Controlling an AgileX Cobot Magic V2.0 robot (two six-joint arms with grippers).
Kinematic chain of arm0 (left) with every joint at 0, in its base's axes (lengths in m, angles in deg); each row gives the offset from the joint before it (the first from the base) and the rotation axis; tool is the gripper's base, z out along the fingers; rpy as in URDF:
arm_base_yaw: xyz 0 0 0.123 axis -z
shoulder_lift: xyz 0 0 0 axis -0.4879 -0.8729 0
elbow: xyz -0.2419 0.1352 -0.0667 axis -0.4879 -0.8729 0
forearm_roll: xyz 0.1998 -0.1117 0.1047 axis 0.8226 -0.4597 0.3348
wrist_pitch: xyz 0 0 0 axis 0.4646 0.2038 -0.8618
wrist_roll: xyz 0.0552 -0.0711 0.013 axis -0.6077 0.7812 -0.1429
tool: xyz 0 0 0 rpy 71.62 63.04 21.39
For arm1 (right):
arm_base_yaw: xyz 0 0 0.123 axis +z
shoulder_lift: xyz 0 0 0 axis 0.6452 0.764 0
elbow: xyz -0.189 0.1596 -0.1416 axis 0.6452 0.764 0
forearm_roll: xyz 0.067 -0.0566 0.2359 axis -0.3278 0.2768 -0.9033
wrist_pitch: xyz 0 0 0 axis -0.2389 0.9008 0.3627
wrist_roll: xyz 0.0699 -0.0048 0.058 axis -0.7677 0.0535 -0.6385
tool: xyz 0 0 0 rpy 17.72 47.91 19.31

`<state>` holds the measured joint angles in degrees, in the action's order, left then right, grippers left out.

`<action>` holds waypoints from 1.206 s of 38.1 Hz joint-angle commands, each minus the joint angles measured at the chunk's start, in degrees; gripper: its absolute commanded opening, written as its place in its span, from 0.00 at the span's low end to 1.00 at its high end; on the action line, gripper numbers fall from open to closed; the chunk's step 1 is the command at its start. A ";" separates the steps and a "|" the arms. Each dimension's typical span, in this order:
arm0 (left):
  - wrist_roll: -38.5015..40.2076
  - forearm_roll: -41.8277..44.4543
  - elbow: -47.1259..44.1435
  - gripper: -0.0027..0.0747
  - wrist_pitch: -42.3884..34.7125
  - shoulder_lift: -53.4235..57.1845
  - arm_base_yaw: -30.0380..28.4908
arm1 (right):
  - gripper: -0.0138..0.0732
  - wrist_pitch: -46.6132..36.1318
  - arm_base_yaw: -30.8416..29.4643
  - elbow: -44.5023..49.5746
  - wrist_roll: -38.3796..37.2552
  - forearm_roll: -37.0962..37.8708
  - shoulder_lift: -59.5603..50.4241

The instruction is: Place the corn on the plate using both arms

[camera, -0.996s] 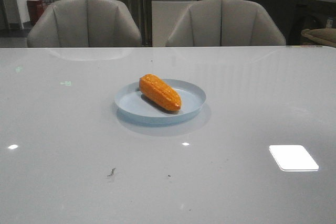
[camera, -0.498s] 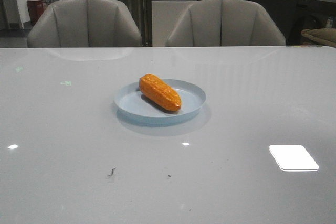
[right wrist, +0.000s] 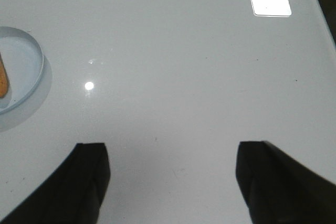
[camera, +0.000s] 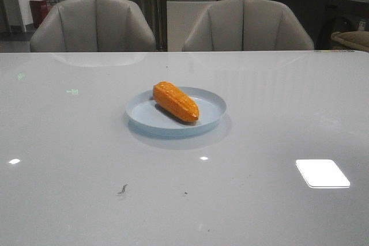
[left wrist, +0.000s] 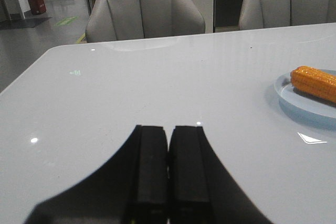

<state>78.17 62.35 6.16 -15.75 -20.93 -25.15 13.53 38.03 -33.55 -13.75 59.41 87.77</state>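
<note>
The orange corn (camera: 176, 101) lies on the pale blue plate (camera: 211, 108) in the middle of the table, its tapered end toward the front right. Neither arm shows in the front view. In the left wrist view my left gripper (left wrist: 168, 129) is shut and empty above bare table, with the corn (left wrist: 315, 82) and the plate (left wrist: 286, 95) well off to one side. In the right wrist view my right gripper (right wrist: 170, 153) is wide open and empty above bare table; the plate (right wrist: 35, 56) and a sliver of the corn (right wrist: 2, 82) sit at the frame's edge.
Two grey chairs (camera: 92, 24) (camera: 248, 24) stand behind the table's far edge. A bright square light reflection (camera: 322, 173) lies on the glossy white table (camera: 277, 108) at the front right. A small dark speck (camera: 123, 189) sits near the front.
</note>
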 commanded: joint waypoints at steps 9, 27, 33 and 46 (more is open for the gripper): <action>0.66 -0.40 -2.18 0.16 -4.51 1.12 -0.06 | 0.76 -7.29 0.95 0.19 0.06 -2.45 -5.34; 0.66 -0.40 -2.18 0.16 -4.51 1.12 -0.06 | 0.24 -50.37 3.71 27.98 0.06 -7.40 -26.96; 0.66 -0.40 -2.18 0.16 -4.51 1.12 -0.06 | 0.24 -52.05 3.71 33.41 0.06 -7.40 -38.38; 0.66 -0.40 -2.18 0.16 -4.51 1.12 -0.06 | 0.24 -53.82 3.71 49.37 0.06 -7.42 -51.87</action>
<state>78.17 62.35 6.16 -15.63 -20.93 -25.15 -34.99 41.76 14.70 -13.75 51.98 36.93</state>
